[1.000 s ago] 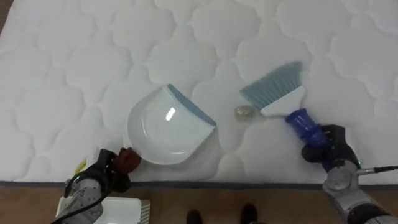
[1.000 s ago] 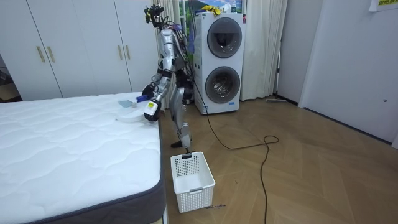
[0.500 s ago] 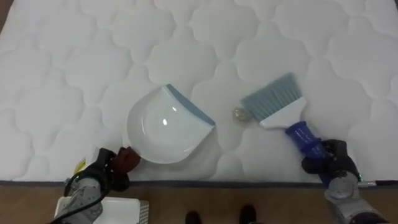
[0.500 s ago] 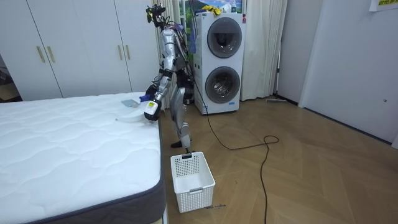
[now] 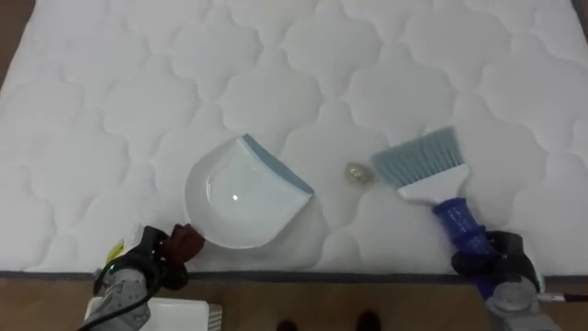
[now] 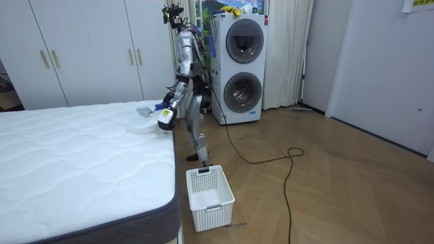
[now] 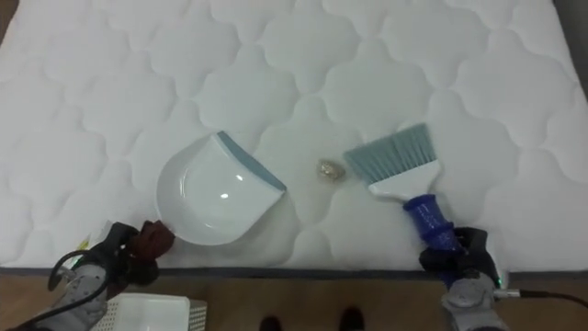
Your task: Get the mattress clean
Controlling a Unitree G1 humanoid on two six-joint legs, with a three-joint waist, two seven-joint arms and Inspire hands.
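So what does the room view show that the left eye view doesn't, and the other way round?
The room view takes in the surroundings: the robot standing at a corner of the mattress, wardrobe doors, two stacked washing machines and a white basket on the floor. The left eye view gives close detail: a small crumpled scrap between the dustpan and the brush, the left hand curled round the dustpan's red handle, the right hand round the brush's blue handle. Both show that white quilted mattress with dustpan and brush on it.
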